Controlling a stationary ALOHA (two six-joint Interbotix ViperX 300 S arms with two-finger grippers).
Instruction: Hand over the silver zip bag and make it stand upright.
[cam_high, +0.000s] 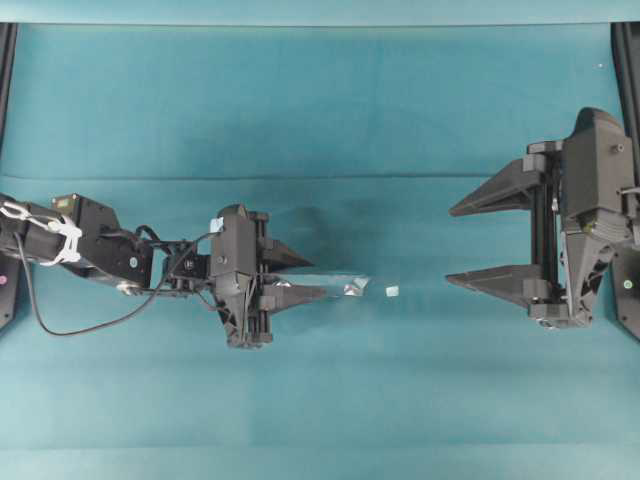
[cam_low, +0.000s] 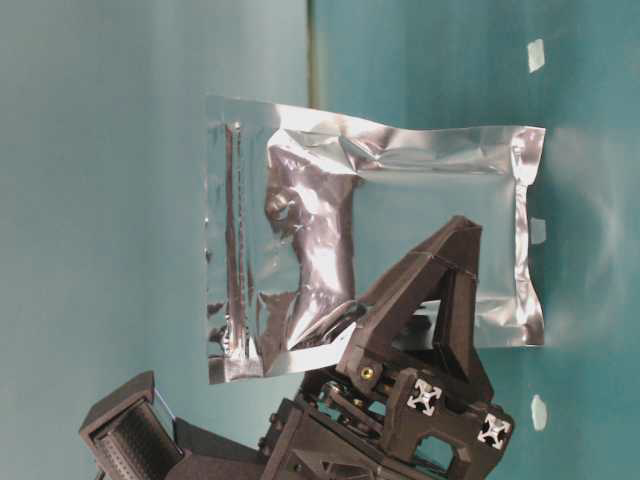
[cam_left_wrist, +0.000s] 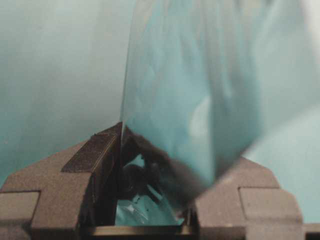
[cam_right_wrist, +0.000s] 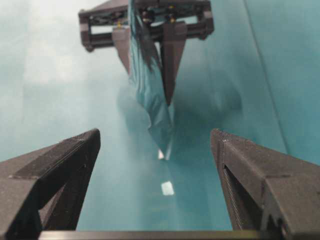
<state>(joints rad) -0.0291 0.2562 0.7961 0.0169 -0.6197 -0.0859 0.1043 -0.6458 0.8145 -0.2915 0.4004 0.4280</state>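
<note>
Bag: the silver zip bag is off the table, pinched at one end between the fingers of the left gripper and sticking out toward the middle of the table.
Bag from above: it shows only as a thin edge-on sliver, so its flat faces stand vertical.
Bag from table level: a broad crinkled foil face, with the zip strip running along one short side.
Left gripper: clamped on the bag; its dark fingers sit on either side of the foil.
Right gripper: the right gripper holds nothing, its jaws spread wide, and it faces the bag's free end from well apart.
Right wrist view: the bag hangs straight ahead, between the two open fingers.
Tape mark: a small flat white tape mark lies on the table just beyond the bag's free end.
Table: teal cloth covers it.
</note>
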